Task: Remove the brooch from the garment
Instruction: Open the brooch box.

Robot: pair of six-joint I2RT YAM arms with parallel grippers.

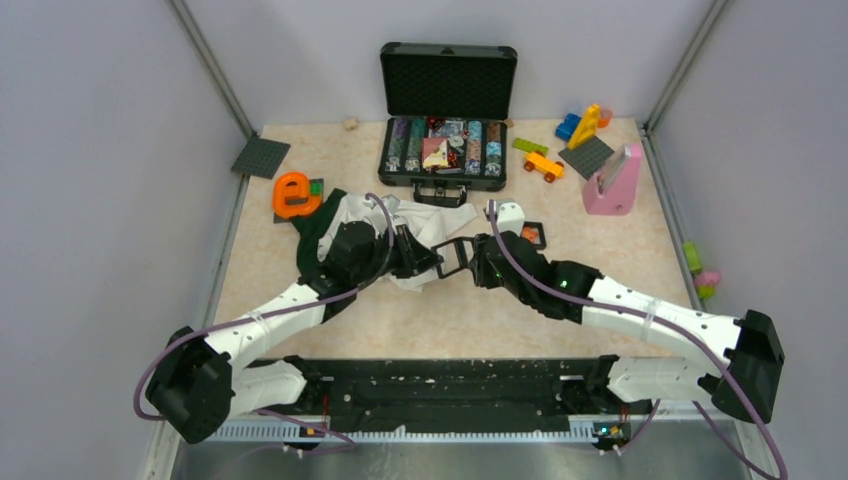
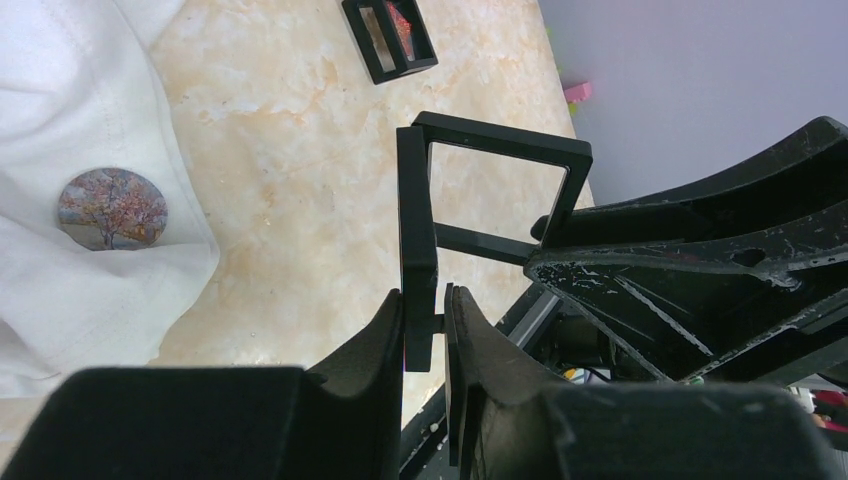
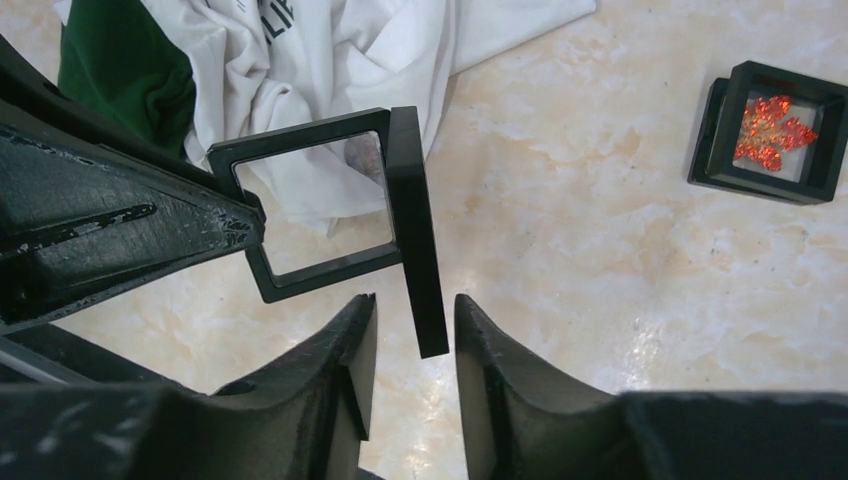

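A pale marbled counter (image 1: 450, 325), walled in grey, carries the scene. Nearest, the two arms reach in from the near edge and meet over its middle around a hinged black frame case (image 3: 405, 180), which is empty and folded open into an L. The left claw (image 2: 425, 295) is clamped on the edge of one leaf. The right claw (image 3: 415, 300) straddles the lower end of the other leaf with its fingers apart. A sliver of counter shows on each side of the leaf, so this claw does not grip yet.

Just beyond lies the garment (image 1: 440, 222), a crumpled white shirt with a dark green part. On its white cloth sits a round badge (image 2: 110, 208) with a tree picture. To the right, apart from the cloth, a small box (image 3: 712, 125) rests on the counter with the brooch (image 3: 768, 132), an orange-red leaf shape, inside it. Farthest back stands an open briefcase (image 1: 447, 80).

Judged from this, the brooch is off the garment and boxed. The step in hand is working the empty case between the two claws. The next move calls for the right claw to close squarely on its leaf without wrenching the hinge. Whether that case is meant for the round badge cannot be told.
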